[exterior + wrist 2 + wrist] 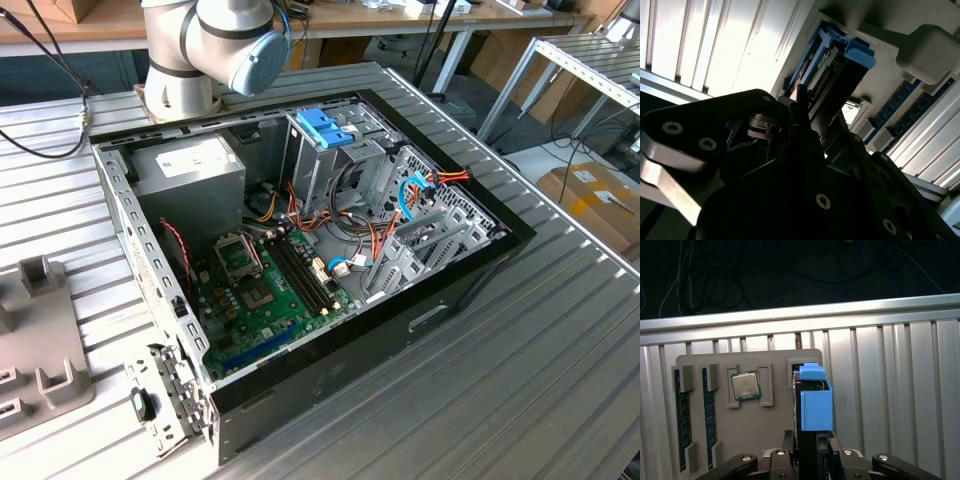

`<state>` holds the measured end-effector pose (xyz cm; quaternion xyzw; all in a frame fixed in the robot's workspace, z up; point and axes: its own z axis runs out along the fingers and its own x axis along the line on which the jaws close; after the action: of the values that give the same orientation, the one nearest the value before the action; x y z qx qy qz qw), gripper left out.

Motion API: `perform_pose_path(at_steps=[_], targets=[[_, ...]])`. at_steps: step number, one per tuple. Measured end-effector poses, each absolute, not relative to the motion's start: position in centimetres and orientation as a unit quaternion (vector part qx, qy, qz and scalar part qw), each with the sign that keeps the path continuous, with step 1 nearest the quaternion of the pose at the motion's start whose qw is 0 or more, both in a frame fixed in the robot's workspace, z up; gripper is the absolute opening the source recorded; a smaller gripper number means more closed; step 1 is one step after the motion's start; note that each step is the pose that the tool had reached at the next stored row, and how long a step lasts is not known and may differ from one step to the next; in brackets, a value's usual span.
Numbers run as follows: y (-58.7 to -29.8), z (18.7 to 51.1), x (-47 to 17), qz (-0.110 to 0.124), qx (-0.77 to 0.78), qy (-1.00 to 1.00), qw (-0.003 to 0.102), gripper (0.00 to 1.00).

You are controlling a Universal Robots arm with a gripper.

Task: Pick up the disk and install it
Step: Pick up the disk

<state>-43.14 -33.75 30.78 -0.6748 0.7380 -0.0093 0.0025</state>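
Disk (816, 407) is standing on edge in a slot of the grey holder tray (775, 415), blue rail facing the camera in the first wrist view. It's parked beside a processor chip (745, 386) and two memory sticks (681, 415) in the same tray. Gripper (812, 442) is right at the disk's near end, straddling it (honestly can't tell if it's clamped on or just loose around it). The tray lies on the ribbed metal table (890, 390). The exterior view has the open computer case (350, 370) with its blue-topped drive cage (325, 128).
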Motion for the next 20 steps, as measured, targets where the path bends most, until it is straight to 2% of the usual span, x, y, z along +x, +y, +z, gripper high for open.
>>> perform_pose_path(at_steps=[20], targets=[[-33.75,30.78,-43.14,-0.009,-0.715,0.699,0.003,0.35]])
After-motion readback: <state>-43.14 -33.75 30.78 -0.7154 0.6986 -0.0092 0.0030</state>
